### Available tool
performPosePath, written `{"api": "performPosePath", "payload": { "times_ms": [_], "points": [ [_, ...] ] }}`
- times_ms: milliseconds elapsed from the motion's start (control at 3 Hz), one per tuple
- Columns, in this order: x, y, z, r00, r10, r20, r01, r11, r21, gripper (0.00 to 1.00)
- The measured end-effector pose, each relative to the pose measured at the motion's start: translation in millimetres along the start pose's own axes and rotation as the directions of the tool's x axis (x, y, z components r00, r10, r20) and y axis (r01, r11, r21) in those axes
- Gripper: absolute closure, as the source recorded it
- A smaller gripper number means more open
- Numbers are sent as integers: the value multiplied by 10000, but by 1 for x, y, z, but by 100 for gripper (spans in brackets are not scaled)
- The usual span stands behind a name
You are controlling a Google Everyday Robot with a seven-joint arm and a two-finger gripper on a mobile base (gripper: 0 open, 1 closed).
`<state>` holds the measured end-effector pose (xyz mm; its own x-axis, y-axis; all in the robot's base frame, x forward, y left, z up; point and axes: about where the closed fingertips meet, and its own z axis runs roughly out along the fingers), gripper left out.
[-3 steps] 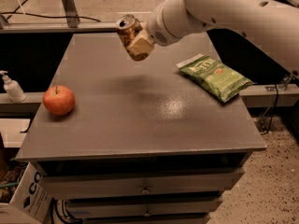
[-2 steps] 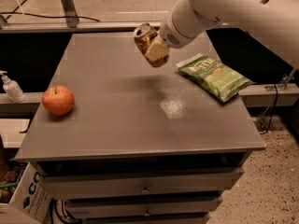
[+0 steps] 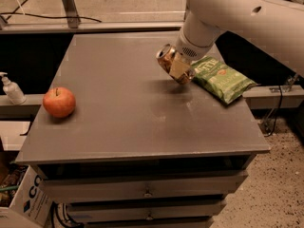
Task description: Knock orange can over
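Observation:
The orange can [image 3: 167, 58] is tilted, its silver top pointing up and left, and it hangs just above the grey table [image 3: 118, 122] right of centre. My gripper [image 3: 177, 68] is shut on the can, with a tan finger pad [image 3: 180, 67] across its side. The white arm reaches in from the upper right. The can's lower end shows below the fingers and sits close to the table top, beside the green bag.
A green chip bag [image 3: 223, 79] lies at the table's right edge, just right of the gripper. A red apple [image 3: 59, 101] sits at the left edge. A soap bottle [image 3: 12, 89] stands on a ledge to the left. Drawers [image 3: 147, 191] are below the table top.
The arm has carried the can from the table's far edge to the right and down, toward the chip bag and closer to the table top. The apple and bag have not moved.

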<state>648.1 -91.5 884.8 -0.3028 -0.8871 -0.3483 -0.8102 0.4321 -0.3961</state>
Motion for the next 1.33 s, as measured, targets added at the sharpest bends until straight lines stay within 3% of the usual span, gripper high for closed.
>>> {"api": "performPosePath", "payload": {
  "times_ms": [333, 667, 1333],
  "points": [
    [11, 12, 6, 9962, -521, -698, 495, 9980, -383, 82],
    [13, 18, 8, 9930, -921, -738, 870, 9938, -696, 59],
    [10, 26, 6, 9917, -1288, 47, 1284, 9840, -1238, 13]
  ]
}}
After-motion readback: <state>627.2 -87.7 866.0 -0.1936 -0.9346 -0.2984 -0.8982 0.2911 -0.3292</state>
